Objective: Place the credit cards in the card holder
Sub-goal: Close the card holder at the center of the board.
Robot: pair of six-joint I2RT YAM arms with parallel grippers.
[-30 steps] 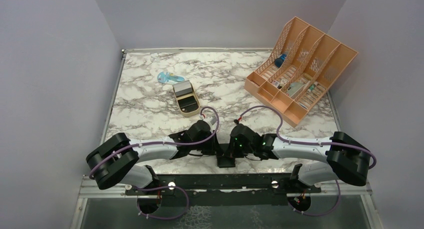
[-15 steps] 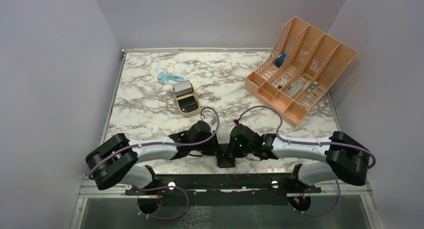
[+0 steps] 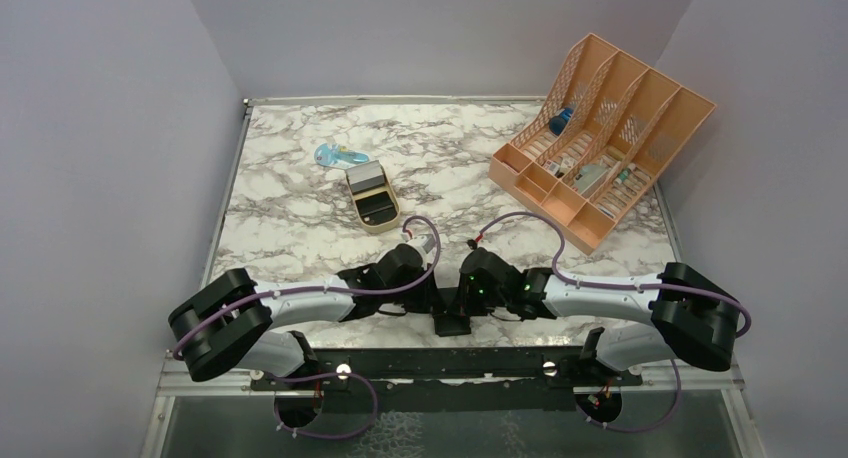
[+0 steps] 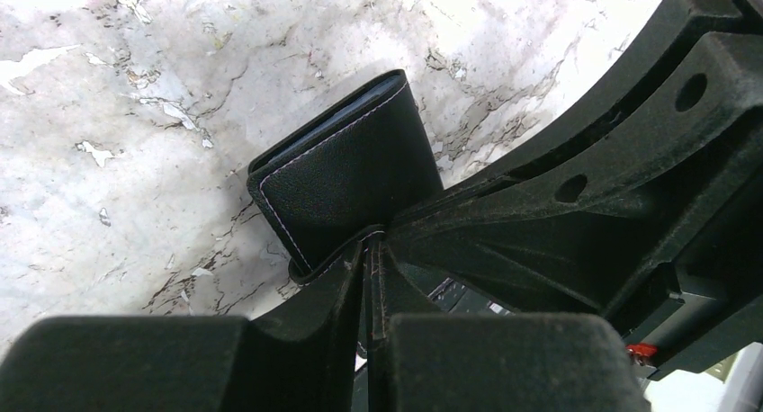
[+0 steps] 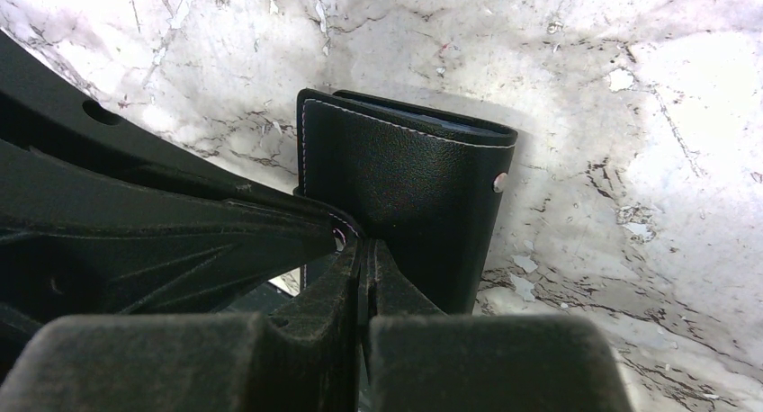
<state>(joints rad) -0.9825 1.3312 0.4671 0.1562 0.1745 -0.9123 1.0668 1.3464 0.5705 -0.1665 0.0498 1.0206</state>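
Marble counter (image 3: pixel 300 208) carries the black card holder (image 3: pixel 453 324) at bottom centre of the overhead view. The left pincer (image 4: pixel 369 261) and right pincer (image 5: pixel 362 261) each pinch a thin cover edge, seemingly to spread it open.

Your overhead camera sits high behind the arms and looks down and forward over the whole marble surface (image 3: pixel 290 228), with the arm bases along the bottom edge and everything small. Each wrist camera rides just behind its own fingers, very close, looking along them at the surface. The left hand (image 4: pixel 371 243) fills the bottom of its frame, and the right hand (image 5: pixel 360 246) does the same. Both wrist views share the black card holder (image 4: pixel 346 174), seen from opposite sides. The other arm crosses the right of the left view and the left of the right view.
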